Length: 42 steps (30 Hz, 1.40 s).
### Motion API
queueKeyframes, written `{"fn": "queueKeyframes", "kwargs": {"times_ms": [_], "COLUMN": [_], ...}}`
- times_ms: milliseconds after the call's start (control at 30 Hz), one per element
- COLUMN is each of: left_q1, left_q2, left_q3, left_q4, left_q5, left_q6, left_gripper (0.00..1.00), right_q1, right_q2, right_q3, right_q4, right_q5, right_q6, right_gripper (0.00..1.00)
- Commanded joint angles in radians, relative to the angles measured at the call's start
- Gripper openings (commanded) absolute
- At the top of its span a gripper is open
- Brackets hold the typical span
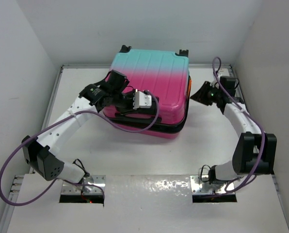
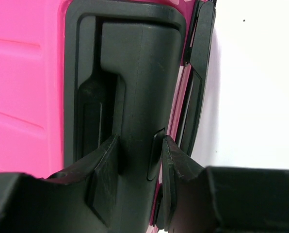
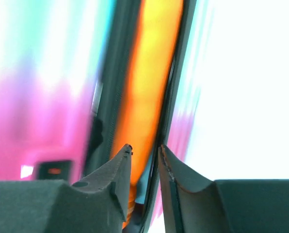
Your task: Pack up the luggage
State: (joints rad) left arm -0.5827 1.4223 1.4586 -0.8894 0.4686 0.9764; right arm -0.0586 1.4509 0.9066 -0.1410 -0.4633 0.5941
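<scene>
The luggage [image 1: 149,82], a ribbed pink-to-turquoise hard shell, lies flat on the table with its lid down almost shut. My left gripper [image 1: 133,108] is at its near left side. In the left wrist view, the left gripper [image 2: 138,160] is shut on the black recessed handle [image 2: 135,73], beside the pink shell [image 2: 23,87]. My right gripper [image 1: 197,92] is at the luggage's right side. In the right wrist view, the right gripper [image 3: 144,153] is part open by the dark rim [image 3: 171,87] at the seam. An orange thing [image 3: 154,63] shows in the gap and also from above [image 1: 189,86].
The white table [image 1: 207,145] is boxed in by white walls on the left, back and right. Purple cables [image 1: 135,127] loop from the left arm across the luggage's near edge. Black wheels [image 1: 125,48] stick up at the luggage's far edge.
</scene>
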Motion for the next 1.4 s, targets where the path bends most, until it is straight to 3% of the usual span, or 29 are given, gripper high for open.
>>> {"fn": "queueKeyframes", "kwargs": {"times_ms": [0,200,267,333,467,567,633,733,833,933,1000,1167,1267,1300,1333,1367], "left_q1": [0.012,0.007,-0.009,-0.051,-0.080,-0.106,-0.118,-0.121,-0.114,-0.109,-0.111,-0.138,-0.138,-0.140,-0.138,-0.138], "left_q2": [-0.072,-0.068,-0.063,-0.057,-0.066,-0.075,-0.080,-0.091,-0.135,-0.201,-0.220,-0.220,-0.175,-0.165,-0.148,-0.140], "left_q3": [0.026,0.014,0.003,-0.026,-0.140,-0.222,-0.282,-0.307,-0.322,-0.339,-0.323,-0.293,-0.319,-0.322,-0.320,-0.313], "left_q4": [0.155,0.158,0.171,0.187,0.236,0.285,0.316,0.361,0.546,0.659,0.644,0.629,0.561,0.538,0.552,0.578], "left_q5": [0.004,0.002,-0.011,-0.054,-0.082,-0.127,-0.139,-0.165,-0.212,-0.162,-0.046,0.030,-0.021,-0.022,-0.022,-0.040], "left_q6": [-0.012,0.053,0.085,0.166,0.301,0.367,0.401,0.365,0.271,0.223,0.251,0.237,0.266,0.268,0.193,0.130], "left_gripper": [0.00,0.00,0.00,0.00,0.00,0.00,0.00,0.00,0.00,0.00,0.00,0.00,0.00,0.00,0.00,0.11], "right_q1": [0.000,-0.024,-0.035,-0.035,-0.033,-0.032,-0.032,-0.032,-0.024,0.009,0.043,0.079,0.028,0.011,-0.030,-0.052], "right_q2": [-0.003,-0.046,-0.041,0.011,0.194,0.242,0.288,0.347,0.382,0.414,0.442,0.451,0.399,0.384,0.372,0.346], "right_q3": [0.129,0.150,0.144,0.164,0.279,0.319,0.336,0.359,0.348,0.350,0.357,0.339,0.328,0.336,0.354,0.400], "right_q4": [-0.219,-0.266,-0.177,-0.044,0.077,0.096,0.098,0.115,0.179,0.207,0.245,0.311,0.218,0.119,0.048,-0.071], "right_q5": [0.084,0.218,0.181,0.088,-0.006,0.001,0.027,0.029,-0.027,-0.046,-0.058,-0.092,-0.058,-0.037,0.010,0.027], "right_q6": [-0.135,-0.172,-0.159,-0.128,-0.065,-0.054,-0.047,-0.047,-0.010,-0.017,-0.008,0.027,-0.043,-0.106,-0.141,-0.174], "right_gripper": [0.29,0.30,0.28,0.19,0.08,0.08,0.17,0.16,0.14,0.11,0.09,0.02,0.24,0.28,0.33,0.47]}}
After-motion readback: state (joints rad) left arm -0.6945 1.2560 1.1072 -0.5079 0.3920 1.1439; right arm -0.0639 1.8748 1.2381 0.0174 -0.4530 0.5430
